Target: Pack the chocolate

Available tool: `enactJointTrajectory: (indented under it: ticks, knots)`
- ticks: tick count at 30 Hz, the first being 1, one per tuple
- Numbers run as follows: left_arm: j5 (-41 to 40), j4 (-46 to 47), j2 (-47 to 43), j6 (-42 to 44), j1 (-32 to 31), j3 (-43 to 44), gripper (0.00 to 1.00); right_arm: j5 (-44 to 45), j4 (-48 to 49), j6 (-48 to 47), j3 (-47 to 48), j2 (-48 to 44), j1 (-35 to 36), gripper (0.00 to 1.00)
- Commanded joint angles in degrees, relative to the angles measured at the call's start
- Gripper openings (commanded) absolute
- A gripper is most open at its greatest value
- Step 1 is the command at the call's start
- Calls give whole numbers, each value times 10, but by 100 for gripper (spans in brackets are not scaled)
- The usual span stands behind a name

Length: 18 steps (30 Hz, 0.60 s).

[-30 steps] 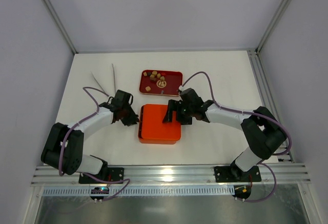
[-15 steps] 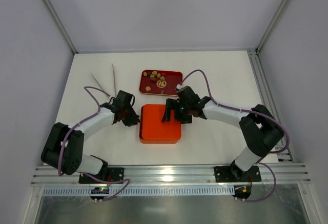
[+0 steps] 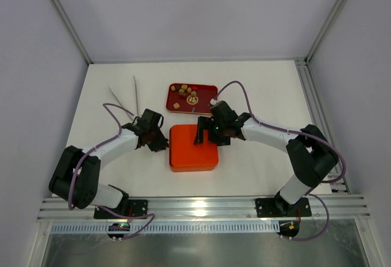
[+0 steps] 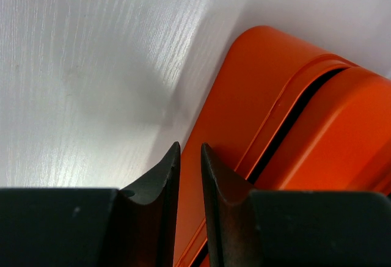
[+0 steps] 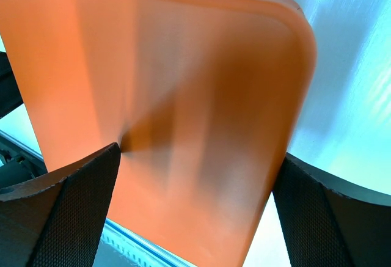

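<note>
At the lower middle of the overhead frame, the orange box (image 3: 192, 156) was seen closed on the white table (image 3: 269, 90), its lid (image 5: 171, 84) laid flat on top. Compared with a second before, the box had been shifted slightly to the right of the frame. The left gripper (image 3: 162, 144) had followed it rightward and was set against the box's left edge. In the left wrist view its fingers (image 4: 165, 175) were drawn almost together, with only a narrow slit between them and nothing held in it. Their tips were placed at the box's rim, beside the dark seam under the lid.

The right gripper (image 3: 206, 135) was found over the upper right part of the lid. It had been moved a little to the left, and its fingers (image 5: 73, 200) had been spread wider than before. They stood fully apart, one above the orange surface and the other past the box's right edge, and nothing was gripped.

Farther up the frame, just beyond the box, a red tray (image 3: 173, 104) was left unmoved. The chocolate (image 3: 185, 90) was kept in it, small brown pieces gathered towards its upper left, and a round pale emblem was printed near the middle. At the upper left, two pale thin sticks (image 3: 135, 93) were seen as before.
</note>
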Motion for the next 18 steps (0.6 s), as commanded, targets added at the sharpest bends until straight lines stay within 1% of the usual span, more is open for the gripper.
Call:
enactJointTrajectory:
  ticks: [1, 18]
  knots:
    - [68, 51, -5, -26, -24, 26, 20, -23, 42, -1, 37, -24, 22, 100]
    - [57, 49, -7, -38, -39, 33, 20, -20, 22, -7, 59, -46, 25, 100]
